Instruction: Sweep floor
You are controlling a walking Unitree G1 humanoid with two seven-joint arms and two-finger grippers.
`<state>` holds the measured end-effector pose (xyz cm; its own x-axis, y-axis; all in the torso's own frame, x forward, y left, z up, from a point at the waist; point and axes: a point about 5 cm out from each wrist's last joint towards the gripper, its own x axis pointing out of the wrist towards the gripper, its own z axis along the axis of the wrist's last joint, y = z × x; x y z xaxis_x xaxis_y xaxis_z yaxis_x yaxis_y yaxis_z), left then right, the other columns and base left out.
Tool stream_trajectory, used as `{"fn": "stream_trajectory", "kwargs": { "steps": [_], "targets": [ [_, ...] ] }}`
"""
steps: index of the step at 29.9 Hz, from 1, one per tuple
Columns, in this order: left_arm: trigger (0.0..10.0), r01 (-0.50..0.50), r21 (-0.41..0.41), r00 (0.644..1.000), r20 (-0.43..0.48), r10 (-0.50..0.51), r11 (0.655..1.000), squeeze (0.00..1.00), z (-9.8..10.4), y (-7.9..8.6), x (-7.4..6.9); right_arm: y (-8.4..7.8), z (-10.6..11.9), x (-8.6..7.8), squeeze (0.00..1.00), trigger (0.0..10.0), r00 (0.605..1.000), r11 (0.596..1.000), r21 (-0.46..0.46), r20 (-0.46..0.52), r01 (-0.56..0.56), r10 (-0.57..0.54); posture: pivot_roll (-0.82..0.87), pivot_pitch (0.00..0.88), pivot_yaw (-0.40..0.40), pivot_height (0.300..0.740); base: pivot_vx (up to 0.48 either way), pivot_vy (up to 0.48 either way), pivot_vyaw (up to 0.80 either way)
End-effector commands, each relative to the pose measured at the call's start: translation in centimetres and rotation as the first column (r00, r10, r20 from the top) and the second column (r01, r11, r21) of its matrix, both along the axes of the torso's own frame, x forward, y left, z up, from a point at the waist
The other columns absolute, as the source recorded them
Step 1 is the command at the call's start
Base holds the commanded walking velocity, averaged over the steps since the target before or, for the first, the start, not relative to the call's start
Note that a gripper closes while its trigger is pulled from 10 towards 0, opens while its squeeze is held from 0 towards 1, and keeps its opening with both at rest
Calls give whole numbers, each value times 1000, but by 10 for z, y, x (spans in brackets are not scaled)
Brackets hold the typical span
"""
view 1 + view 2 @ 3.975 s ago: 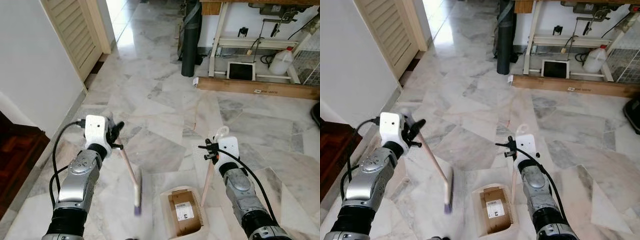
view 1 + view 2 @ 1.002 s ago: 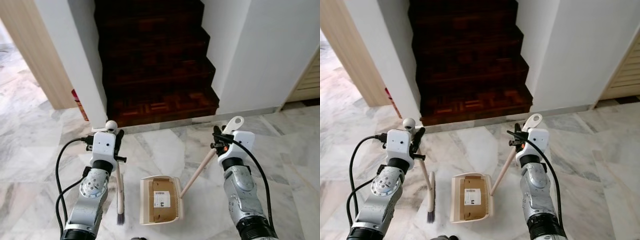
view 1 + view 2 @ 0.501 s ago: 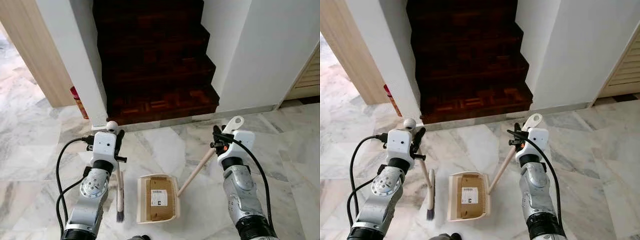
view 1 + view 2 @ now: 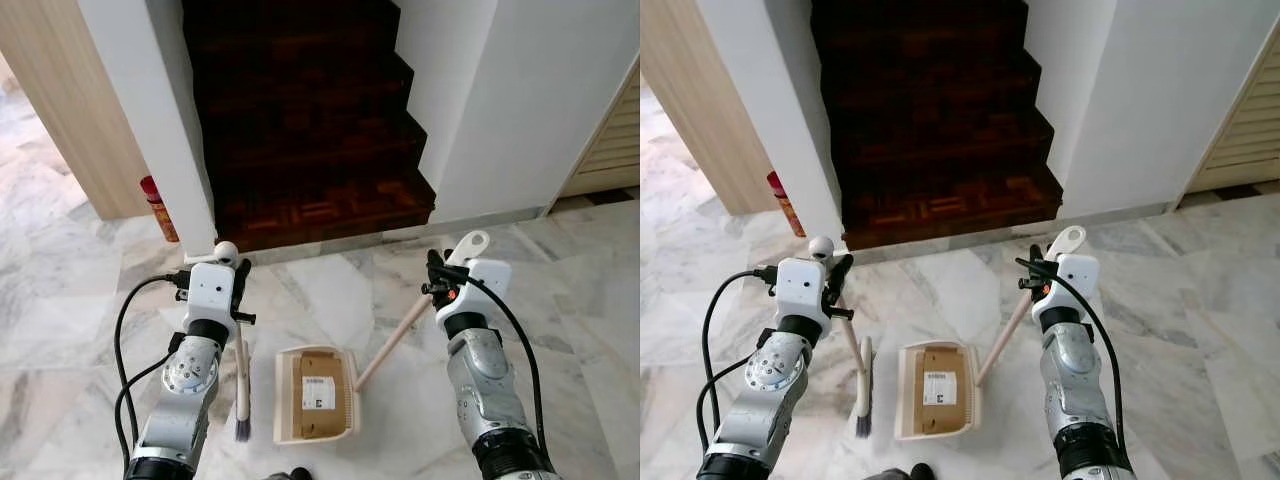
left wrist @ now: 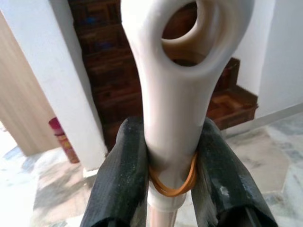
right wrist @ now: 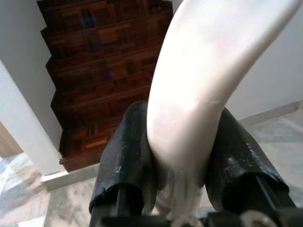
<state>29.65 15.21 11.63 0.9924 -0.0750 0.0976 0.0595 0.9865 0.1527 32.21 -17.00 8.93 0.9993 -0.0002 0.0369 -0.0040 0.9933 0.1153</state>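
My left gripper (image 4: 240,290) is shut on the cream handle of a small broom (image 4: 241,398), whose dark bristles hang just above the marble floor. In the left wrist view the black fingers (image 5: 120,179) clamp the looped end of the broom handle (image 5: 180,71). To its right, my right gripper (image 4: 437,281) is shut on the long slanted handle (image 4: 393,343) of a cream dustpan (image 4: 284,400). The pan sits low between my arms with a piece of brown cardboard (image 4: 320,392) lying in it. The right wrist view has the dustpan handle (image 6: 194,94) squeezed between the fingers (image 6: 125,156).
Dark wooden stairs (image 4: 310,130) rise straight ahead between two white walls (image 4: 140,100). A red can (image 4: 160,208) stands by the left wall's foot. A louvred door (image 4: 612,150) is at the far right, a wooden panel (image 4: 50,120) at the far left.
Four seconds ago I faced a room with a table; now I face the stairs. In the last second the view shifted slightly. Both grippers keep their holds.
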Motion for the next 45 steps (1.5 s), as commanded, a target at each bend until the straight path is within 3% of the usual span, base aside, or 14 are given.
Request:
{"fn": "stream_trajectory", "kwargs": {
  "steps": [1, 45],
  "targets": [
    [10000, -2, 3, 999, 48, 1, 1000, 0, 12, 0, 3, 2, 11, 5, 0, 10000, 999, 1000, 17, 43, -6, 5, 110, 49, 39, 740, 0, 266, 0],
    [10000, -6, 2, 999, 42, 6, 1000, 0, 11, 1, 2, 2, 12, 6, 0, 10000, 999, 1000, -7, 38, -14, 15, 111, 62, 35, 740, 0, 293, 10]
  ]
}}
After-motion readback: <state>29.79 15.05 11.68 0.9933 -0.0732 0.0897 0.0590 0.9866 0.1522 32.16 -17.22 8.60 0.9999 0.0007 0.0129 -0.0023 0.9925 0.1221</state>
